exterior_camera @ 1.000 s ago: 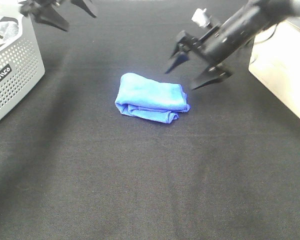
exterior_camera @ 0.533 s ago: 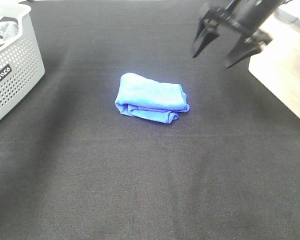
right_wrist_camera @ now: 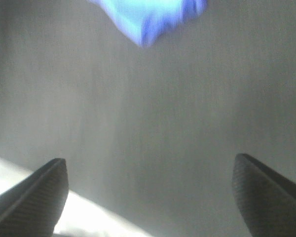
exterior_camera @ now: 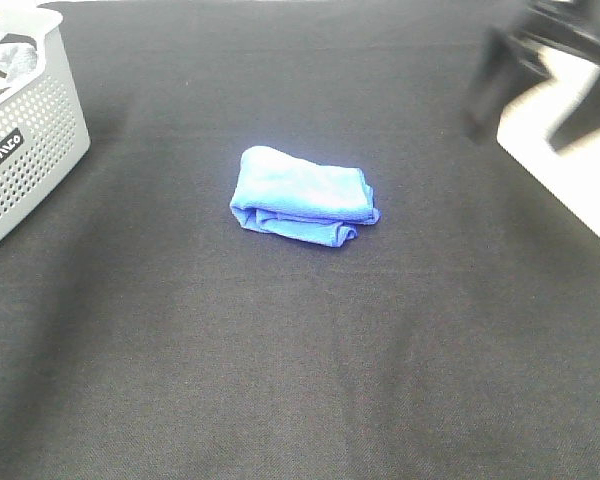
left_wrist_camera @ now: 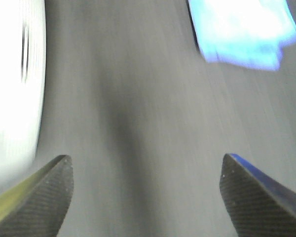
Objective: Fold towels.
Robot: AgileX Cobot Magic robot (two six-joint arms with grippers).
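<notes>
The high camera is looking steeply down on the dark counter [exterior_camera: 280, 350] from well above, while both wrist cameras are facing down between their wide-spread gripper fingers from farther off, all three sharing the blue towel [exterior_camera: 303, 195].

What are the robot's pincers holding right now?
Nothing. The left pincer and right pincer are both open and empty. The folded blue towel lies alone on the black table, away from both.
</notes>
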